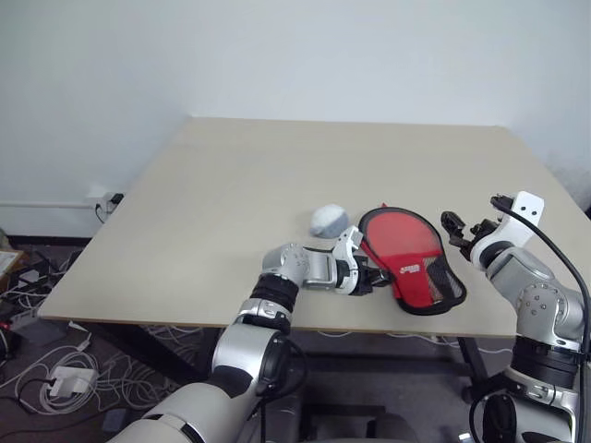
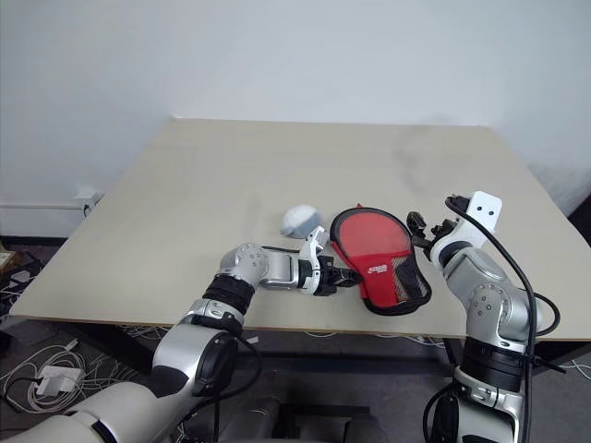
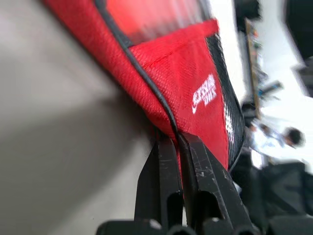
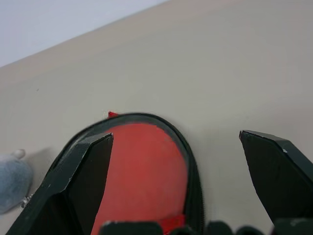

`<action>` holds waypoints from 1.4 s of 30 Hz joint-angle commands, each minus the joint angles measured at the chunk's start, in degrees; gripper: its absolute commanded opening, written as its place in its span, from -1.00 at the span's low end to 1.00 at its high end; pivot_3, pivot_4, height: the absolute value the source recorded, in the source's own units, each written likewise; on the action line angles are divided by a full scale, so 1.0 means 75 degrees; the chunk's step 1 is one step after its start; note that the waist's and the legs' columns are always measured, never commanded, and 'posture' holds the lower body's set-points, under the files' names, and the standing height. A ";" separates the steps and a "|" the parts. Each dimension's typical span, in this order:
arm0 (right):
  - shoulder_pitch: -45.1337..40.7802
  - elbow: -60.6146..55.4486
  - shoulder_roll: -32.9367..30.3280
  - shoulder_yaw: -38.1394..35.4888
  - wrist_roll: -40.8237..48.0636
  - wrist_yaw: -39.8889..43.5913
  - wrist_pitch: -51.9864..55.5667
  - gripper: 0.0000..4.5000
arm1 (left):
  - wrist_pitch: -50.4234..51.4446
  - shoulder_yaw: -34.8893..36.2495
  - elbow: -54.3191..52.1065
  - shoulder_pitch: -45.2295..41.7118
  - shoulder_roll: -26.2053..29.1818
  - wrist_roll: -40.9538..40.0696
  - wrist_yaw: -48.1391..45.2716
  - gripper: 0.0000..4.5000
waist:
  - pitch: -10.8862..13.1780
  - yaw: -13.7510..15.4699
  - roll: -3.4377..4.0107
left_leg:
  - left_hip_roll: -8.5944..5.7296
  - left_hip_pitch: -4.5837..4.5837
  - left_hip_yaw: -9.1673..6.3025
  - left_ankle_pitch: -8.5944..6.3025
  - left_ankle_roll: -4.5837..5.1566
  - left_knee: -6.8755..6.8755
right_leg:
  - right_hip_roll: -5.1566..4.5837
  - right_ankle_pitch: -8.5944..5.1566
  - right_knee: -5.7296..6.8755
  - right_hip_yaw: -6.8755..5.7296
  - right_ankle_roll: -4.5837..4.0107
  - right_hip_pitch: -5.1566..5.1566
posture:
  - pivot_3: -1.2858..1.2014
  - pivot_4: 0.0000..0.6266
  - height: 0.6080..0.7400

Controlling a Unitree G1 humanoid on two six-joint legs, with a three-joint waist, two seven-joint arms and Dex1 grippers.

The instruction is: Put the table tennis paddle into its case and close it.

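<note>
- Case (image 1: 406, 254): paddle-shaped soft red fabric cover with black trim, white logo and black mesh pocket, lying flat near the front edge of the beige tabletop (image 1: 231, 185).
- Table tennis paddle (image 4: 146, 171): smooth red rubber face showing inside the black rim at the case's round end, so apparently already seated; handle hidden.
- Left gripper (image 1: 374, 275): black fingers (image 3: 164, 181) pinched together on the case's black-piped edge at its narrow end, probably to draw the cover closed or find the zip.
- Right gripper (image 1: 459, 231): jaws spread wide, hovering just beside the case's far side, likely waiting to steady it.
- Small pale grey ball (image 1: 329, 220): resting just beside the case's round end, clear of the work.
</note>
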 commanded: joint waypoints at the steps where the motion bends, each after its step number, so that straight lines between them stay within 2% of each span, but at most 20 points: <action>1: -0.0276 -0.0248 0.0000 0.0000 -0.0020 -0.0025 -0.0169 1.00 | 0.1287 0.0481 -0.1082 -0.0169 -0.0483 -0.0551 0.0403 -0.99 | 0.0000 -0.0024 0.0000 | 0.0002 -0.0001 -0.0001 0.0005 0.0007 -0.0001 | 0.0001 0.0000 0.0001 -0.0001 0.0000 0.0000 | 0.03 -1.00 0.61; 4: -0.0258 -0.0283 -0.0039 0.0140 -0.0109 0.0003 -0.0200 1.00 | 0.2441 0.0711 -0.1670 0.0097 -0.0301 -0.0387 0.0925 -0.99 | 0.0000 -0.0035 0.0000 | -0.0001 0.0000 -0.0002 0.0006 0.0007 -0.0001 | 0.0003 0.0000 0.0001 0.0000 0.0001 0.0001 | 0.03 -1.00 0.61; 8: -0.0309 -0.0299 -0.0038 0.0182 -0.0089 0.0047 -0.0188 1.00 | 0.2827 -0.0236 -0.2025 0.0479 0.0369 -0.0483 0.1314 -0.99 | -0.0001 -0.0036 0.0002 | -0.0005 0.0004 -0.0002 0.0007 0.0004 -0.0003 | 0.0005 0.0000 0.0001 0.0001 0.0001 0.0003 | 0.03 -1.00 0.61; 10: -0.0324 -0.0267 -0.0044 0.0209 -0.0102 0.0060 -0.0197 1.00 | 0.2827 -0.0442 -0.2147 0.0676 0.0523 -0.0912 0.1388 -0.99 | -0.0001 -0.0033 0.0001 | -0.0006 0.0003 -0.0001 0.0004 -0.0013 -0.0004 | 0.0007 0.0000 0.0003 0.0001 0.0001 0.0001 | 0.03 -1.00 0.61; 15: -0.0369 -0.0294 -0.0014 0.0305 -0.0130 0.0067 -0.0155 1.00 | 0.2827 -0.1868 -0.2480 0.1147 0.0754 -0.2390 0.1580 -0.99 | -0.0002 -0.0023 0.0003 | 0.0011 0.0004 -0.0005 -0.0003 -0.0031 -0.0006 | 0.0001 0.0000 0.0001 0.0000 0.0000 0.0002 | 0.03 -1.00 0.61; 20: -0.0301 -0.0305 -0.0004 0.0457 -0.0177 0.0084 -0.0129 1.00 | 0.2827 -0.2128 -0.3077 0.1192 0.0681 -0.3007 0.1750 -0.99 | -0.0002 -0.0021 0.0003 | 0.0006 0.0003 -0.0005 -0.0002 -0.0031 -0.0005 | -0.0001 0.0000 0.0000 -0.0001 0.0000 0.0002 | 0.03 -1.00 0.61; 25: -0.0276 -0.0371 -0.0013 0.0520 -0.0152 0.0077 -0.0107 1.00 | 0.2827 -0.2095 -0.3080 0.1260 0.0830 -0.3197 0.2021 -0.99 | -0.0002 -0.0033 0.0004 | -0.0008 0.0004 -0.0003 0.0001 -0.0036 -0.0009 | 0.0006 0.0000 0.0001 0.0000 -0.0001 0.0000 | 0.03 -1.00 0.61; 28: -0.0258 -0.0324 -0.0042 0.0551 -0.0188 0.0097 -0.0140 1.00 | 0.2827 -0.2015 -0.3220 0.1276 0.0865 -0.3137 0.2124 -0.73 | -0.0002 -0.0030 0.0004 | -0.0009 0.0004 -0.0003 0.0001 -0.0035 -0.0008 | 0.0005 0.0000 0.0000 -0.0001 -0.0001 0.0001 | 0.03 -1.00 0.61; 30: -0.0271 -0.0309 -0.0088 0.0617 -0.0166 0.0183 -0.0074 1.00 | 0.2827 -0.2062 -0.3156 0.1240 0.1019 -0.3218 0.2149 -0.43 | -0.0002 -0.0031 0.0004 | -0.0012 0.0004 -0.0003 0.0001 -0.0035 -0.0007 | 0.0005 0.0000 0.0000 -0.0001 -0.0001 0.0001 | 0.03 -1.00 0.61; 32: -0.0263 -0.0325 -0.0174 0.0745 -0.0146 0.0357 -0.0004 1.00 | 0.2827 -0.2245 -0.3281 0.1135 0.1372 -0.3251 0.1961 -0.13 | -0.0002 -0.0034 0.0004 | -0.0011 0.0004 -0.0003 0.0001 -0.0036 -0.0008 | 0.0007 0.0000 0.0001 -0.0001 -0.0001 0.0000 | 0.03 -1.00 0.61; 36: 0.0003 -0.0346 -0.0495 0.1296 -0.0248 0.0957 0.0036 1.00 | 0.2688 -0.2753 -0.4310 0.0804 0.2296 -0.2658 0.1027 -0.13 | -0.0001 -0.0046 0.0004 | -0.0007 0.0004 0.0001 0.0004 -0.0041 -0.0014 | 0.0014 0.0000 0.0000 -0.0001 -0.0001 -0.0003 | 0.03 -1.00 0.61; 38: 0.0132 -0.0409 -0.0581 0.1500 -0.0187 0.1253 0.0096 1.00 | 0.2548 -0.2950 -0.5083 0.0805 0.2891 -0.2711 0.0231 -0.13 | -0.0002 -0.0048 0.0005 | -0.0006 0.0006 0.0004 0.0005 -0.0043 -0.0015 | 0.0015 0.0000 0.0000 -0.0001 -0.0001 -0.0001 | 0.03 -1.00 0.61; 41: 0.0288 -0.0566 -0.0626 0.1734 -0.0086 0.1575 0.0325 1.00 | 0.1521 -0.3418 -0.6473 0.1081 0.4065 -0.2364 -0.1217 -0.13 | 0.0000 -0.0069 0.0010 | -0.0005 0.0008 0.0011 0.0005 -0.0047 -0.0023 | 0.0015 0.0000 -0.0004 -0.0001 -0.0001 -0.0002 | 0.03 -1.00 0.61; 42: 0.0332 -0.0584 -0.0571 0.1780 -0.0062 0.1608 0.0422 1.00 | 0.0749 -0.3501 -0.6808 0.1209 0.4566 -0.1970 -0.1815 -0.13 | 0.0001 -0.0074 0.0010 | -0.0006 0.0009 0.0013 0.0005 -0.0050 -0.0026 | 0.0014 0.0000 -0.0005 -0.0001 -0.0001 -0.0003 | 0.03 -1.00 0.61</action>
